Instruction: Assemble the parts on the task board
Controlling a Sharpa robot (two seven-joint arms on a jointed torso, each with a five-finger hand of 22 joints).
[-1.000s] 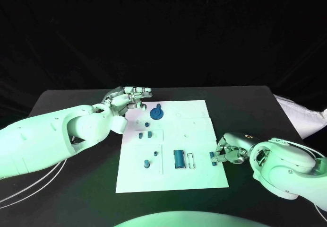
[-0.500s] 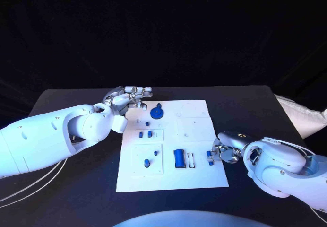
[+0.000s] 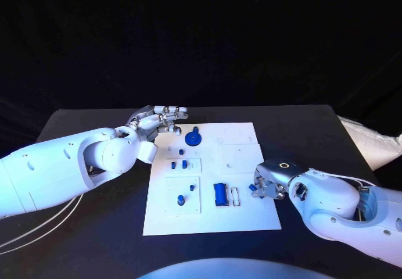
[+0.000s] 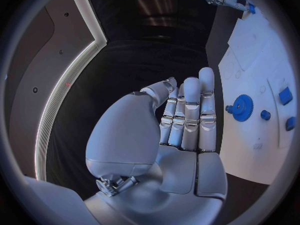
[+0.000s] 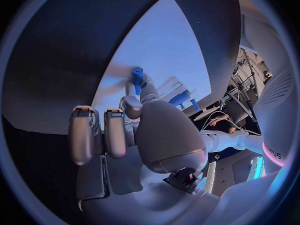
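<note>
1. Two silver hands work over the white rectangular task board [image 3: 210, 180] on the black counter [image 3: 310, 133].
2. The right hand [image 3: 266, 187] pinches a small blue peg-like part [image 5: 137, 75] at its fingertips, just above the board's right side, beside the tall blue block [image 3: 219, 194] and its white slotted neighbour.
3. The left hand [image 3: 157, 121] hovers at the board's far left corner near the blue round gear [image 3: 193, 139], fingers pressed together and straight, holding nothing.
4. Risk, as I judge it: the pinch looks shallow, so the peg could tilt or slip while lowering, miss its hole, or knock nearby parts.
</note>
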